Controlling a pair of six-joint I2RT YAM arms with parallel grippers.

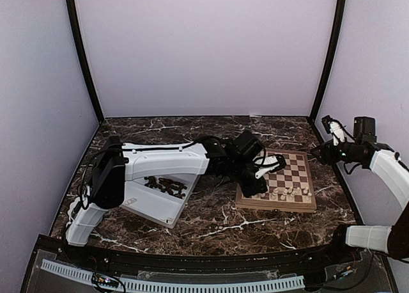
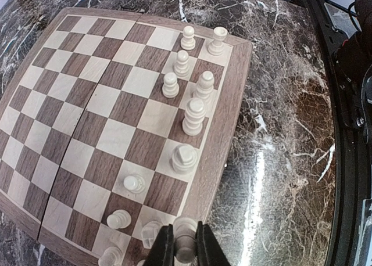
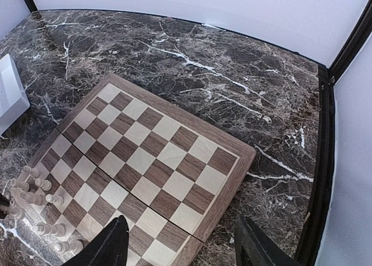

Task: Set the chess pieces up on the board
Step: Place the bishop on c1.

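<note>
My left gripper [image 2: 185,251] pinches a cream piece [image 2: 185,230] at the left end of the cream row along the board [image 2: 87,103]'s near edge. My right gripper [image 3: 181,245] hangs spread wide and empty by the board's far right corner. The dark pieces [image 1: 166,185] lie in the tray [image 1: 153,210].

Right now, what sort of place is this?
Probably a robot test booth, not a home: plain pale walls and black posts enclose a marble-patterned table, with the left arm and right arm at a chessboard.
</note>
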